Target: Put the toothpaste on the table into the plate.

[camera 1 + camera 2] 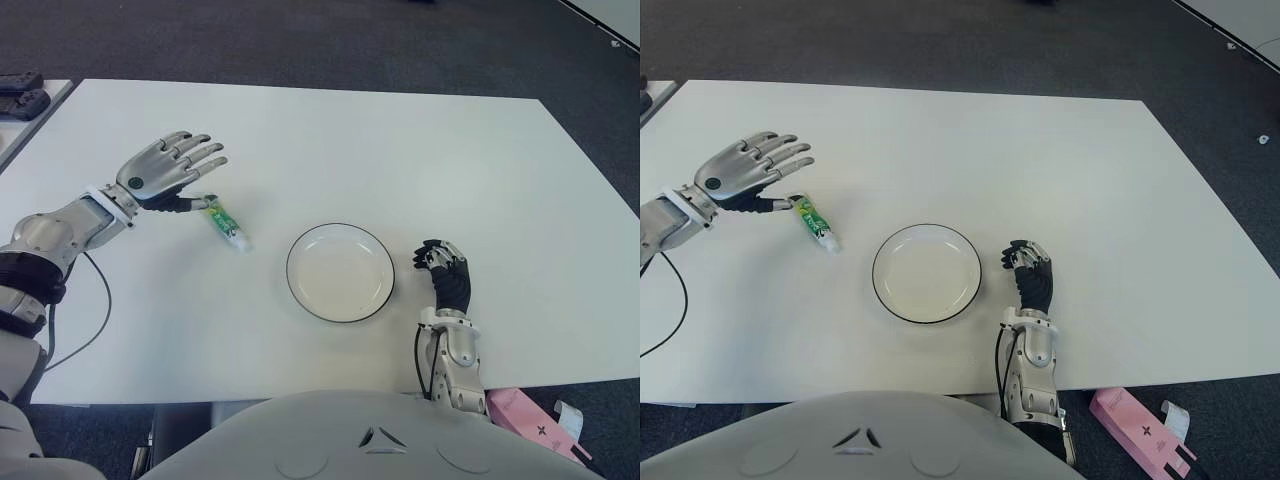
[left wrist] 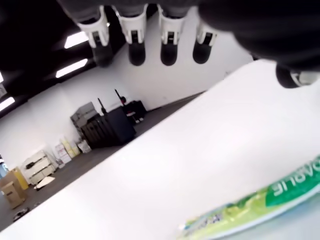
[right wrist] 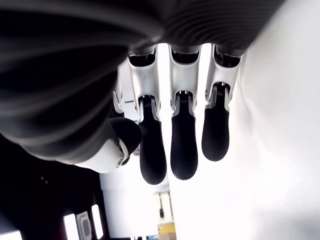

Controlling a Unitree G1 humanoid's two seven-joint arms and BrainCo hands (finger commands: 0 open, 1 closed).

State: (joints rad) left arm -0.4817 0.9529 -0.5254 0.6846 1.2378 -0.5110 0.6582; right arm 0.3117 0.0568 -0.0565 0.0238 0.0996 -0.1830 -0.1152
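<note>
The toothpaste (image 1: 227, 224) lies flat on the white counter (image 1: 420, 150), toward its left edge, slanted so that one end points at the plate (image 1: 340, 272) and the other sits under the left hand (image 1: 172, 172). The plate stands empty near the front edge, just beside the tube's nearer end but not touching it. The left hand hovers over the tube's far end with its fingers (image 2: 130, 31) spread and straight, holding nothing; its thumb (image 1: 190, 204) reaches down close to the tube, though contact cannot be confirmed. The right hand (image 1: 446, 272) shows beside the plate, on its right, fingers loosely curled and holding nothing. The step in hand looks like the grasp. To do it well, the left hand should probably come down across the tube's width, not along it, thumb on one long side and fingers on the other, closing around the middle so the tube does not pivot. A soft, flat tube can skid on a smooth counter, so closing slowly and gently seems wise, then lifting clear before moving over the rim to the plate's centre.
</note>
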